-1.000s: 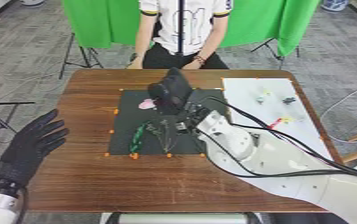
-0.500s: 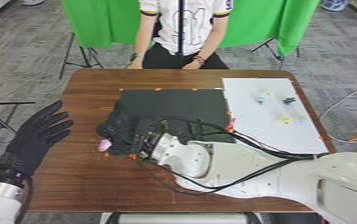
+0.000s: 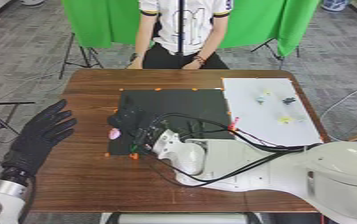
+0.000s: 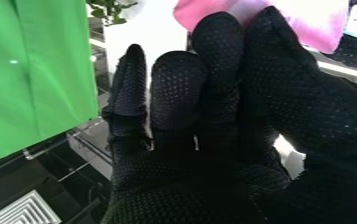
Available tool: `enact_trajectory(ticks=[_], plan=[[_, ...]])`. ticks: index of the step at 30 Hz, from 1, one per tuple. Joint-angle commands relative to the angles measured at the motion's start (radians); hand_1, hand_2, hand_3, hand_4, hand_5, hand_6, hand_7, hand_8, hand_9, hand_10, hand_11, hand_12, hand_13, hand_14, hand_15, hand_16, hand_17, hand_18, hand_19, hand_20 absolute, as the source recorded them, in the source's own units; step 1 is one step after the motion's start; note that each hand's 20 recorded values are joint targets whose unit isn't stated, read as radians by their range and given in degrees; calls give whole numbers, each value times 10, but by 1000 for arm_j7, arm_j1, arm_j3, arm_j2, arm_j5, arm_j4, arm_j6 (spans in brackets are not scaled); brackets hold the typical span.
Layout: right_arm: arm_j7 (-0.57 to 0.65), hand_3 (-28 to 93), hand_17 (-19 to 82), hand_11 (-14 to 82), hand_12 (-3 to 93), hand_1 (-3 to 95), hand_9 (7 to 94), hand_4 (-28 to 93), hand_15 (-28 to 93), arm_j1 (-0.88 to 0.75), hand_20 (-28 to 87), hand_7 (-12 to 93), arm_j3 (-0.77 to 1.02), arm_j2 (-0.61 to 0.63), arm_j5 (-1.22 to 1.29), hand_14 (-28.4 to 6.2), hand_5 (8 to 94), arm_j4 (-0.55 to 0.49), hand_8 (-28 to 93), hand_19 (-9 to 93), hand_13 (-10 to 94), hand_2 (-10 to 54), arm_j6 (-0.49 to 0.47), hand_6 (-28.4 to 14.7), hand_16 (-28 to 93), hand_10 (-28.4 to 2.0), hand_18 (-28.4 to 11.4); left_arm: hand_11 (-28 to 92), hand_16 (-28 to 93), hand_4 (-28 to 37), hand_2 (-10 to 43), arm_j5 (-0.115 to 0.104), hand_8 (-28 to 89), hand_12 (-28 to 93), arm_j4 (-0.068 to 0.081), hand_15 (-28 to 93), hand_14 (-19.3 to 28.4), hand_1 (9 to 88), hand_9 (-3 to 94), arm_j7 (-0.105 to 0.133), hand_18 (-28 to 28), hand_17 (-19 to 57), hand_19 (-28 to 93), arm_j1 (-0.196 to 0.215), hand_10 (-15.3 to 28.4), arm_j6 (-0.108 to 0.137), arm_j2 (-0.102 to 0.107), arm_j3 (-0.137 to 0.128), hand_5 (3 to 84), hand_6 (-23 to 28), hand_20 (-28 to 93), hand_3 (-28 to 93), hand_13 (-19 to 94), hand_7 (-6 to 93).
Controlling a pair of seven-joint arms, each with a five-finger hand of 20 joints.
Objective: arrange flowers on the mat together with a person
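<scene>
- Worktop: brown wood, carries the mat and the white sheet. Arranging under way; step in hand looks like placing the pink bloom.
- Mat: dark, centre of the worktop. Thin stems on it, partly hidden by the right arm and its cables. Judged a layout part done.
- White sheet: right of the mat. Seems the supply side; likely more pieces to fetch after this one.
- Left hand: open, fingers apart, off the mat's left side. Holds nothing; reads as waiting.
- Right hand: over the mat's left part, thumb and fingers pinching the pink flower.
- Pink flower: at the mat's left edge, by the glove. Contact with the mat: cannot tell. Next move calls for settling it inside the edge, easing the pinch, then lifting clear so the cables do not drag the stems.
- Small pieces on the sheet, apart: yellow flower, dark sprig, pale flower. Candidates for later picks.
</scene>
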Motion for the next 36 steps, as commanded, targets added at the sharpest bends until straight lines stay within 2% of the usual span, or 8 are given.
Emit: enact_trajectory(ticks=[1,7,16,22,28,30,34,36], plan=[[12,831,211,371,479,372,683,-283,761,21,446,549,18,0,-12,-63,582,-21,-50,673,552,-95,-65,53,329,-58,-151,158,47,-142,7,-2,-67,216,10,257,130,268,239,-2,207,-82,451,0,107,-8,2,9,269,17,92,668,206,159],[45,852,199,466,357,307,629,-283,755,16,438,483,32,5,-23,-72,575,-44,-36,670,521,-95,-102,45,324,-83,-155,174,46,-152,3,-4,-75,216,7,269,134,266,244,2,208,-83,453,9,108,-2,1,6,274,18,92,676,208,176],[57,878,188,471,328,256,624,-283,743,5,432,431,76,24,-17,-82,603,-92,-186,667,516,-95,-133,38,315,-96,-164,207,25,-175,-5,-5,-100,196,6,304,140,262,247,7,211,-84,461,14,113,-2,-2,7,278,20,88,699,206,210],[21,852,182,458,324,239,625,-283,733,-59,428,392,208,82,-15,-90,601,-178,-190,663,514,-95,-196,24,310,-102,-171,219,21,-178,-12,-6,-105,191,1,312,143,262,252,15,213,-81,461,27,116,3,-14,3,285,22,85,706,212,220],[-135,844,163,398,295,223,566,-280,635,-360,394,348,668,263,10,-92,544,-423,-173,619,468,-23,-377,9,244,-108,-173,220,17,-180,-12,-3,-107,186,-14,313,142,262,251,15,213,-82,461,61,115,0,-48,-7,282,21,83,709,211,217],[-152,856,142,362,277,217,539,-272,555,-462,360,342,823,312,55,-87,523,-487,-169,567,428,-1,-366,8,205,-107,-177,219,17,-181,-9,-4,-106,185,-15,312,141,262,248,8,212,-84,460,60,114,1,-59,-8,279,20,83,707,208,215],[-336,878,134,286,255,210,515,-252,407,-654,282,312,1154,400,357,-86,503,-564,-159,505,396,29,-491,4,207,-109,-179,217,17,-177,-6,2,-102,185,-18,311,141,262,246,-3,212,-84,461,66,113,0,-81,-11,277,20,83,703,208,209],[-380,878,128,263,246,206,495,-250,355,-745,263,290,1289,464,568,-88,486,-599,-149,488,377,36,-567,-4,224,-112,-184,216,17,-177,-5,0,-101,185,-21,311,141,263,246,9,212,-84,461,70,113,3,-83,-10,277,20,84,701,207,208]])
